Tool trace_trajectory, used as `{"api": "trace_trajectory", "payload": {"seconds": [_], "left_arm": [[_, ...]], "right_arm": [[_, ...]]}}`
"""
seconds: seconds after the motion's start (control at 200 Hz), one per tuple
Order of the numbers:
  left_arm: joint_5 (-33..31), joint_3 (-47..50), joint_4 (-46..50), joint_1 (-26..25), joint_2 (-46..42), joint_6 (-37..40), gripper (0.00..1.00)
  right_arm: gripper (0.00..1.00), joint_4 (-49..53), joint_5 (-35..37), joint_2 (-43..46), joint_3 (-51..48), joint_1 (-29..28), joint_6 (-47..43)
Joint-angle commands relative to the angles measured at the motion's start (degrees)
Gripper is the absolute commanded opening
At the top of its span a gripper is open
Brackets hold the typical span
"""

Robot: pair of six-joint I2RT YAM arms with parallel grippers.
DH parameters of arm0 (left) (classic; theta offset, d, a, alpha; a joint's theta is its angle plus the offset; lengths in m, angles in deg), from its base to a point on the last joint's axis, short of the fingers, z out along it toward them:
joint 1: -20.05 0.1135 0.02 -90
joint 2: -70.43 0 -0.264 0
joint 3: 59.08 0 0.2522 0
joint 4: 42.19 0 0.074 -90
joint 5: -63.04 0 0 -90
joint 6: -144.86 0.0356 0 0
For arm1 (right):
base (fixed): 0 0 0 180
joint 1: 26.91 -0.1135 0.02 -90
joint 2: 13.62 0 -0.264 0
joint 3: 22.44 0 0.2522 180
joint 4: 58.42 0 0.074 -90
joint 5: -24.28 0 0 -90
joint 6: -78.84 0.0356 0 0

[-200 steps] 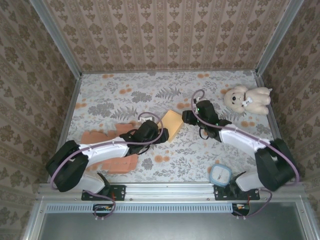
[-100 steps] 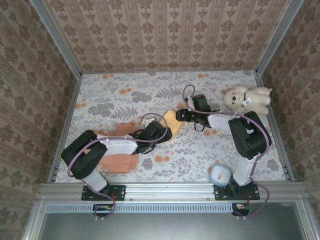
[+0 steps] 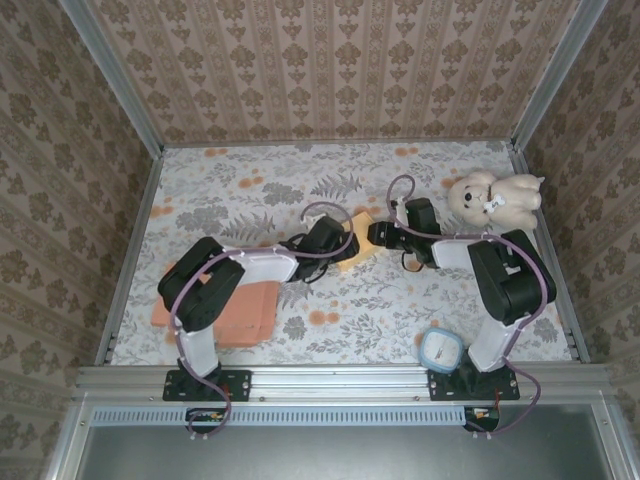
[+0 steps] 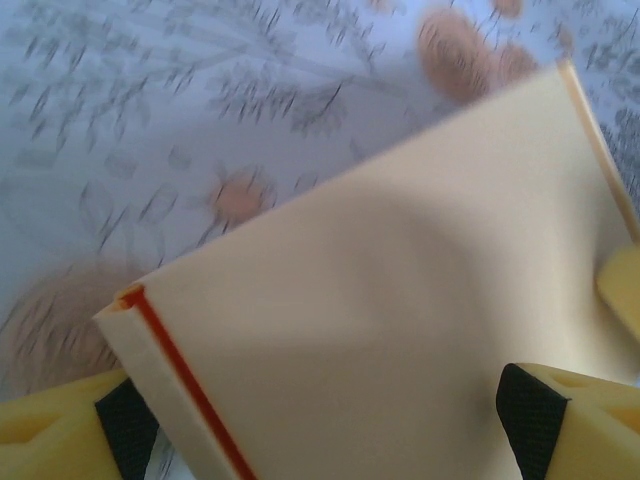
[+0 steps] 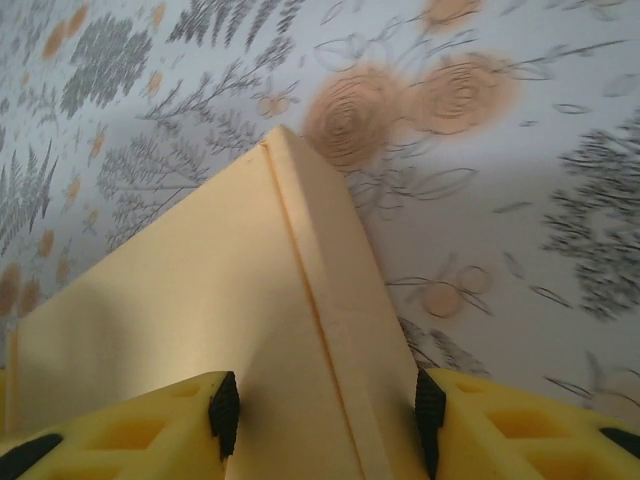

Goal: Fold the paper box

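Both left gripper (image 4: 325, 415) and right gripper (image 5: 327, 415) are straddling the probably light, crease-prone box (image 4: 380, 280), its stiffer edges between the fingers (image 5: 150, 425); clamped or loose, I cannot tell.

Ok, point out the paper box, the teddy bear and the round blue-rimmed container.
paper box (image 4: 400, 300), left wrist view, middle of its broad cream face.
teddy bear (image 3: 476, 196), top view, its head.
blue-rimmed container (image 3: 441, 349), top view, centre of its lid.
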Motion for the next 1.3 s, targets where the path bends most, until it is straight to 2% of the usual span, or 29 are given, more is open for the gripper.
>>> {"api": "trace_trajectory", "payload": {"seconds": [0.0, 0.155, 0.29, 0.495, 0.795, 0.915, 1.095, 1.295], "left_arm": [[3.42, -7.11, -0.52, 1.01, 3.54, 5.77, 0.91], [5.27, -16.10, 0.21, 1.40, 9.65, 10.47, 0.91], [6.76, -22.83, 0.31, 1.65, 14.84, 12.79, 0.91], [8.08, -31.90, 1.18, 1.52, 20.65, 16.03, 0.90], [6.08, -36.86, 2.57, 1.86, 24.66, 17.10, 0.90], [3.22, -33.47, 1.64, 1.86, 21.81, 16.85, 0.90], [-1.13, -25.82, 1.88, 1.96, 11.83, 18.51, 0.90], [-7.07, -11.58, 3.89, 2.10, -3.88, 18.58, 0.91]], "right_arm": [[0.52, -4.12, 3.87, 4.89, -3.18, 0.22, 3.12], [0.52, -5.39, 11.98, 9.26, -5.42, 1.22, 3.30], [0.53, -6.49, 15.91, 9.43, -5.64, 3.25, 4.46], [0.53, -9.57, 14.76, 4.96, -4.56, 8.23, 7.89], [0.53, -12.83, 12.98, 1.15, -3.21, 11.68, 9.92], [0.54, -12.96, 14.23, 2.26, -3.63, 11.86, 9.75], [0.54, -10.54, 15.71, 7.73, -6.02, 11.15, 9.09], [0.54, -1.01, 22.73, 19.13, -8.36, 3.52, 3.73]]}}
